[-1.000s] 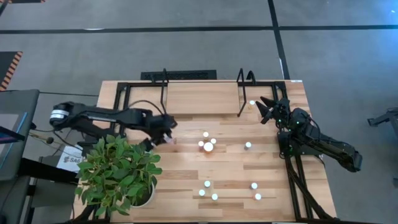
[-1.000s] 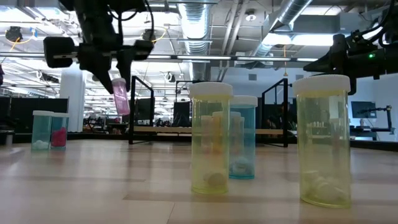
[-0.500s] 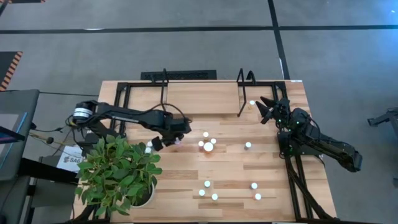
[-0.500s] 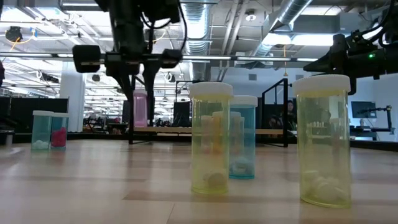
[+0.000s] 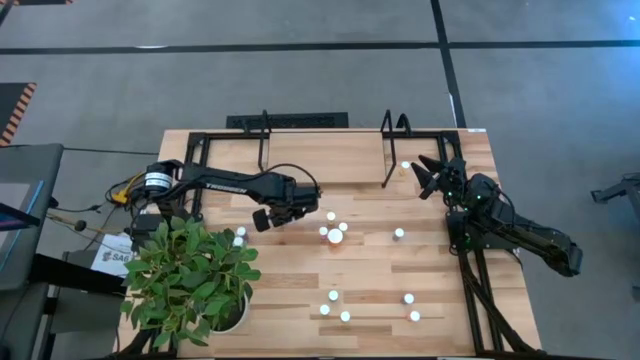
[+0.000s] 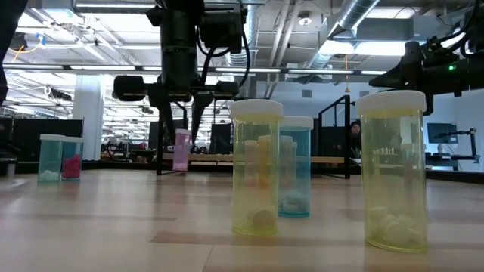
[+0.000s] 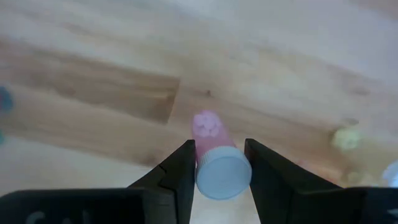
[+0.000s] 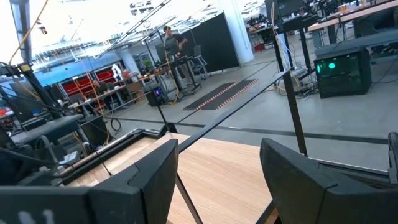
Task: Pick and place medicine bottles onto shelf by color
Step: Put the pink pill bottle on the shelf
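Left end effector point(image 7: 217, 163) clamps a pink bottle point(image 7: 214, 154) above the wood tabletop point(image 5: 300, 270); right end effector point(image 5: 432, 172) gapes.

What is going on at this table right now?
The left gripper is shut on a small pink medicine bottle with a pale cap, held above the light wood tabletop. The right gripper waits open by the black metal shelf. Other bottles stand loose on the table.
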You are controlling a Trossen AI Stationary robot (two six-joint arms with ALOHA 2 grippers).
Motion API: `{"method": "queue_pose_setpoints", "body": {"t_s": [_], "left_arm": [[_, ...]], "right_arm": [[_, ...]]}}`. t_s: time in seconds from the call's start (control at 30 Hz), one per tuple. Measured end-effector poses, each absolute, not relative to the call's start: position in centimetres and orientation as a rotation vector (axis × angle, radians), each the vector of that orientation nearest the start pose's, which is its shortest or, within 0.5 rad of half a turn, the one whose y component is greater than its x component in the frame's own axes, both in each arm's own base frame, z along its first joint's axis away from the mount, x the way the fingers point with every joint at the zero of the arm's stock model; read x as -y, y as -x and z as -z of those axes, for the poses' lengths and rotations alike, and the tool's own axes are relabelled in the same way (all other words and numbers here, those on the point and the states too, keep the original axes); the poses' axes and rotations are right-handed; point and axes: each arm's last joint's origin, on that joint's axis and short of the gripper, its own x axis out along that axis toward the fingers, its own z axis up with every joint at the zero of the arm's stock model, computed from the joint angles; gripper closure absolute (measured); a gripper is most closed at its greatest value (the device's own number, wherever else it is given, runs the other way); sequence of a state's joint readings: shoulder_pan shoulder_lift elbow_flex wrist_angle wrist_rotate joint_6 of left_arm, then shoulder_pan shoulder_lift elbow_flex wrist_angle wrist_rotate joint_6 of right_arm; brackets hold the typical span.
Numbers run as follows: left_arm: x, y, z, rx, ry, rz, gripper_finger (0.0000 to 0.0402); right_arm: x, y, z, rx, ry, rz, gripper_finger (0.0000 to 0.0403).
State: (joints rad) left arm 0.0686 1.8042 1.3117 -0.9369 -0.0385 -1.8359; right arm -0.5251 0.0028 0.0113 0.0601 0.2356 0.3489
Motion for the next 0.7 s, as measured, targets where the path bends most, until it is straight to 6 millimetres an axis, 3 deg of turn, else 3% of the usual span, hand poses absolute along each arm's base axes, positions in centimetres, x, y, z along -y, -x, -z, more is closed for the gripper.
{"method": "queue_pose_setpoints", "body": {"t_s": [0.13, 0.7], "left_arm": [[-2.9, -34.1, -20.2, -0.822, 1.473, -1.351, 0.0288], [-4.1, -34.7, -19.2, -0.863, 1.497, -1.308, 0.0287]], "right_arm": [[5.4, -8.0, -17.3, 0.202, -0.322, 0.74, 0.0154], [5.4, -8.0, -17.3, 0.201, -0.322, 0.74, 0.0154]]}}
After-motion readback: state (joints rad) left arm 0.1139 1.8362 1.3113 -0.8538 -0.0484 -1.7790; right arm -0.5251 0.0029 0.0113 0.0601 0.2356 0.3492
